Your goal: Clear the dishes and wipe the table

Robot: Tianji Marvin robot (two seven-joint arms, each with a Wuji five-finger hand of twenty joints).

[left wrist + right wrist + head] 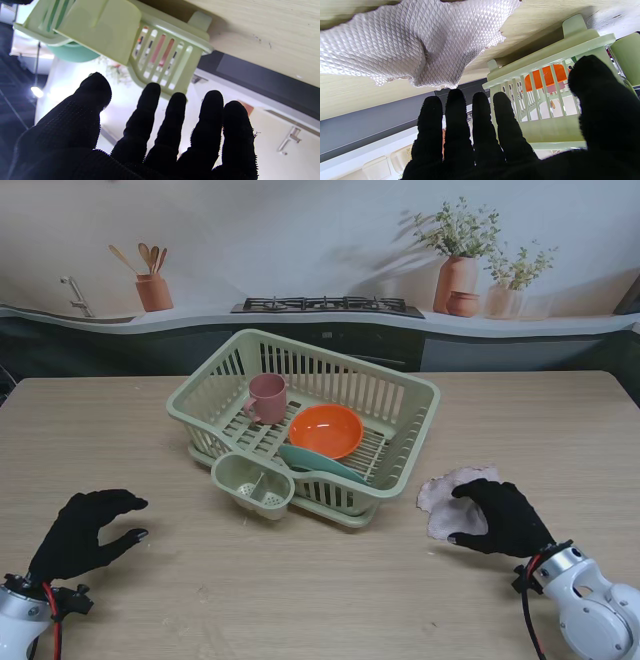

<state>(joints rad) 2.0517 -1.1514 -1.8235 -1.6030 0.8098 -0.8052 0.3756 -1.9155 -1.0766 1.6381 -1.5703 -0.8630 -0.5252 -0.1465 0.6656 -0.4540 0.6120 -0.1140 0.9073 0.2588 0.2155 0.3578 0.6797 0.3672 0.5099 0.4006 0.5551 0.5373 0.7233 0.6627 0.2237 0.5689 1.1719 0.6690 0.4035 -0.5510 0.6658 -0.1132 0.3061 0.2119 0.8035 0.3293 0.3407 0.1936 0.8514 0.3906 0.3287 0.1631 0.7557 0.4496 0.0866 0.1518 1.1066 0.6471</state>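
Note:
A pale green dish rack [405,395] stands mid-table holding a pink cup [267,398], an orange bowl [325,430] and a teal plate [318,462]. A whitish-pink cloth [447,492] lies crumpled on the table to the rack's right. My right hand [502,518] hovers over the cloth's near right part, fingers spread, not gripping it; the right wrist view shows the cloth [402,45] beyond the fingertips [456,100]. My left hand [85,532] hovers at the near left, open and empty. The left wrist view shows the rack [160,50] ahead of the fingers [150,100].
A cutlery cup [253,484] hangs off the rack's near left corner. Beyond the table's far edge run a counter with a stove [328,305], a utensil pot [153,290] and potted plants [458,265]. Bare wood [300,590] lies between my hands.

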